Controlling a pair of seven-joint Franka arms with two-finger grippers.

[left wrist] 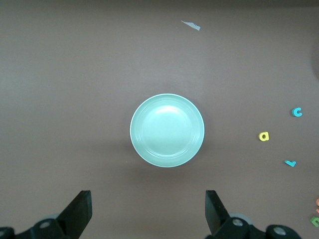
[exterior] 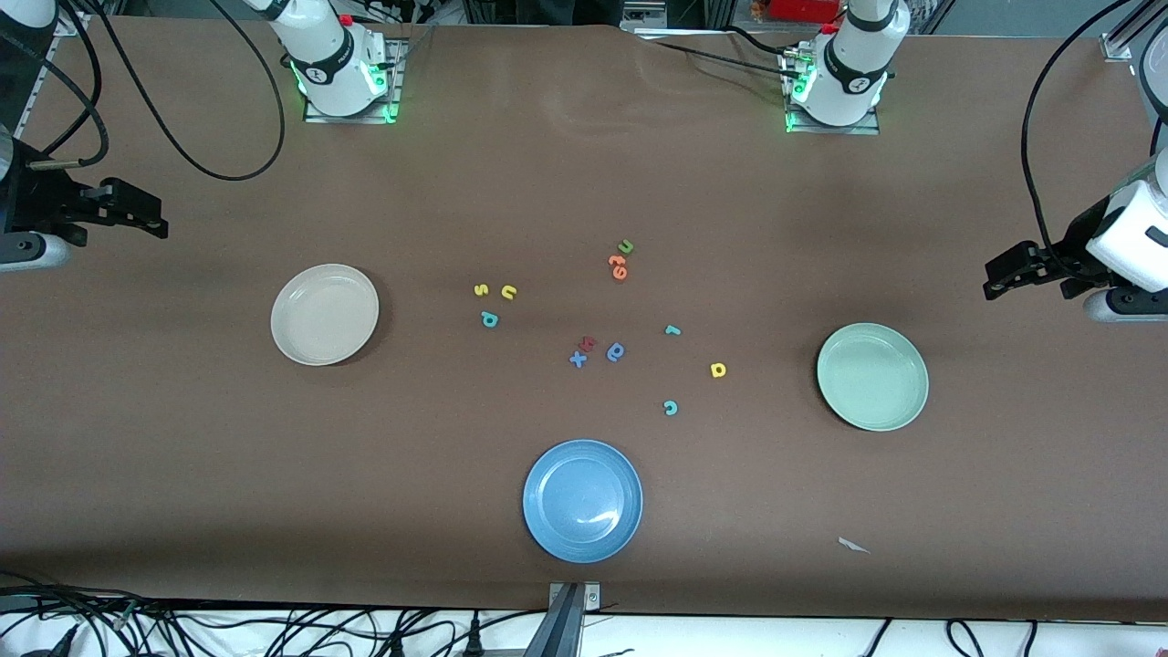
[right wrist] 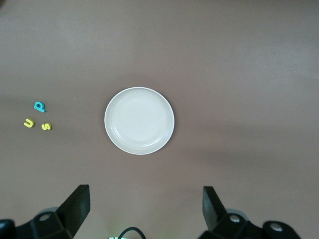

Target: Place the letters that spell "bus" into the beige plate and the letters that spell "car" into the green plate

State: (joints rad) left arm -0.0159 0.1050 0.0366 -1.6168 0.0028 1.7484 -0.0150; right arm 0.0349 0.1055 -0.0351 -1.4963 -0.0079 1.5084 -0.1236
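Fingers of both grippers stand wide and empty: front view, right gripper (exterior: 151, 217) at its tabletop edge by the beige plate (exterior: 324, 314), nearest yellow s; left wrist view, left gripper (left wrist: 148, 211) above the green plate (left wrist: 167, 130), yellow a (left wrist: 264, 136) beside; right wrist view, yellow s (right wrist: 46, 126) beside the plate.

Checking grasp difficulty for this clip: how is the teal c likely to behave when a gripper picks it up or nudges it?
The teal c looks tiny and flat on the table, so it is probably very light and would slide rather than roll. Its low profile likely leaves little for fingers to pinch. Lying apart from the yellow a, a nudge should disturb nothing else.
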